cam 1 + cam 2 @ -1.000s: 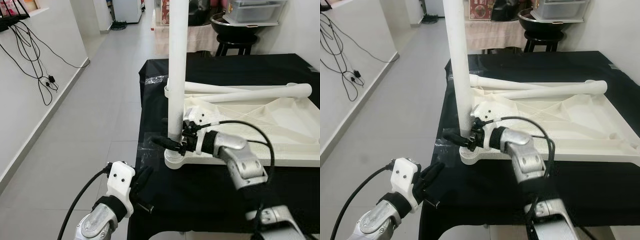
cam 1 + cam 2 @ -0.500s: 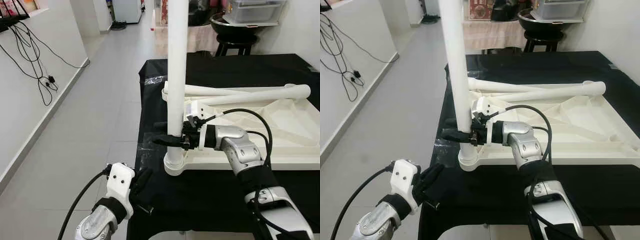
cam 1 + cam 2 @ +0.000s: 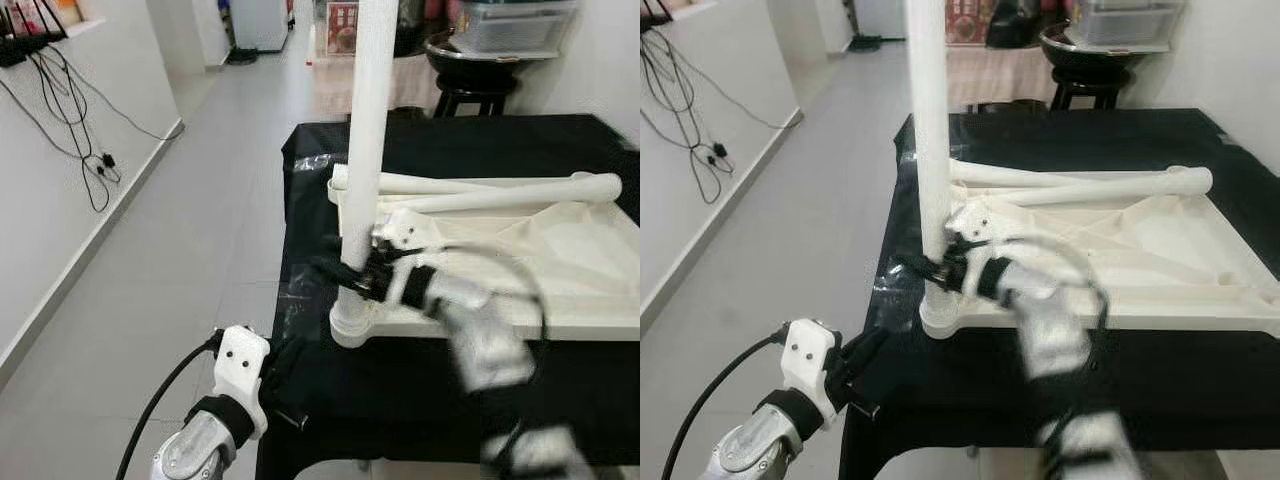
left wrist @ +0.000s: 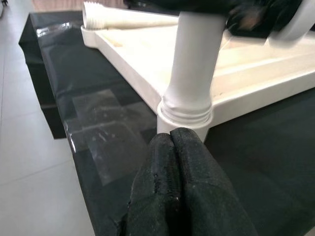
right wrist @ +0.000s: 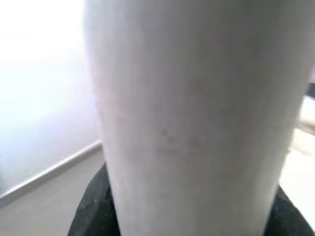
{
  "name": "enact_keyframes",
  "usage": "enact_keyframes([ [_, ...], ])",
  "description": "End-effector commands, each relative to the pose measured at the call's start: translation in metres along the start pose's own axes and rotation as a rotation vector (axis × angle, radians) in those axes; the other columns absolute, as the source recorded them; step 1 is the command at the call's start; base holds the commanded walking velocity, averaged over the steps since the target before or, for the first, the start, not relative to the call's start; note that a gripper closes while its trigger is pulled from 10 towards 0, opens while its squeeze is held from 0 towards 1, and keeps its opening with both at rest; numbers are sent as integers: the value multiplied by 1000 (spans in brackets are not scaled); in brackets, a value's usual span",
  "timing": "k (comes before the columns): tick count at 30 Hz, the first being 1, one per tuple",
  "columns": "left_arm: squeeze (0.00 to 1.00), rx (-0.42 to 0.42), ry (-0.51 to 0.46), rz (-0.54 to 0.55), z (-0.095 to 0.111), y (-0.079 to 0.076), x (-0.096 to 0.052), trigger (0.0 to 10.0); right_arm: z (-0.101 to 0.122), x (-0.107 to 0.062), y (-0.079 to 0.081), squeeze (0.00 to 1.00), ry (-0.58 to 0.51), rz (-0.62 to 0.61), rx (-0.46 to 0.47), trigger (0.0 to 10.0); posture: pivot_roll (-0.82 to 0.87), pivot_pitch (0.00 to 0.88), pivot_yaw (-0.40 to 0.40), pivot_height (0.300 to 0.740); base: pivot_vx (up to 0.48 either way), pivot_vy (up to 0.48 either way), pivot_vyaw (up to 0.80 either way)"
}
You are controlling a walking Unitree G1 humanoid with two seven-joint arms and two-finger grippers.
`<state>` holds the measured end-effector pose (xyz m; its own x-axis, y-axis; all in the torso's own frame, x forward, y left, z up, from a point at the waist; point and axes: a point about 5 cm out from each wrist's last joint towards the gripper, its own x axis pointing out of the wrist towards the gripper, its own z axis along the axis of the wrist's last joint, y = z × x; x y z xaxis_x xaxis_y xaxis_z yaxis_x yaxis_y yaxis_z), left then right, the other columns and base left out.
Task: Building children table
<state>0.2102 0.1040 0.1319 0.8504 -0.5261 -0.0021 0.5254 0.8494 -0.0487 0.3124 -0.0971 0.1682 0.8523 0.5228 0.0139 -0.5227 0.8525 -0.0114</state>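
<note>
A white leg (image 3: 368, 150) stands upright in the corner socket (image 3: 350, 322) of the upturned white tabletop (image 3: 560, 250), at the centre of the frame; the leg runs up out of the top edge. The tabletop lies flat on a surface draped in black cloth (image 3: 420, 390), filling the right half of the head views. Two more white legs (image 3: 500, 190) lie across the tabletop's far side, slanting toward the right edge.

The right pincer (image 3: 345, 272) sits low on the upright leg, just above the socket, its black fingers clamped around the tube. The arm behind it is blurred. In the right wrist view the leg (image 5: 197, 118) is pressed close, with dark finger pads at its lower edges.

The left pincer (image 3: 285, 365) hangs at the lower left of the frame, off the near corner of the surface and apart from the tabletop. In the left wrist view its fingers (image 4: 172, 187) are pressed together with nothing between them, pointing at the socket (image 4: 185, 115).

Grey floor tiles (image 3: 190, 220) fill the left side, with cables (image 3: 70, 120) hanging on a white wall at upper left. A black stool (image 3: 480, 85) stands beyond the surface at the upper right.
</note>
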Motion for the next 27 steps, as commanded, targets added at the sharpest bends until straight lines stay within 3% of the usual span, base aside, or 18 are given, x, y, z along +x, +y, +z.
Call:
enact_keyframes([
  [1,0,-4,11,1,0,2,-2,10000,-38,-19,-7,0,184,-161,71,0,-15,107,8,740,0,0,0],
  [2,0,-2,12,-1,-1,3,-2,10000,-37,-16,3,0,181,-90,2,0,-18,98,14,740,0,0,0],
  [11,0,-3,13,-3,-1,4,1,10000,-33,-4,-1,0,168,-65,-24,0,-13,89,7,740,0,0,0],
  [12,0,-3,9,7,-1,5,1,10000,-28,0,-2,357,142,-57,-25,10000,-9,84,6,740,0,0,0],
  [13,0,-3,7,14,-1,5,2,10000,-25,2,-3,357,123,-53,-24,10000,-9,84,6,740,0,0,0],
  [14,0,-2,5,19,-1,6,2,10000,-14,10,-2,1000,59,54,24,10000,-7,81,5,740,0,0,0],
  [21,0,-5,8,11,-1,6,3,10000,6,19,-4,992,-16,184,16,10000,-6,73,5,740,0,0,0],
  [22,0,-5,8,10,-2,5,4,10000,6,21,-4,43,-14,242,-8,10000,-2,70,2,740,0,0,0],
  [23,0,-5,8,9,-2,5,4,10000,6,22,-4,0,-8,289,-22,10000,8,67,1,740,0,0,0],
  [24,0,-3,8,12,-2,4,4,10000,6,21,-1,0,8,448,-79,10000,13,64,0,740,0,0,0],
  [27,0,-2,8,14,-3,4,4,10000,6,21,-1,0,31,564,-68,10000,16,63,0,740,0,0,0],
])
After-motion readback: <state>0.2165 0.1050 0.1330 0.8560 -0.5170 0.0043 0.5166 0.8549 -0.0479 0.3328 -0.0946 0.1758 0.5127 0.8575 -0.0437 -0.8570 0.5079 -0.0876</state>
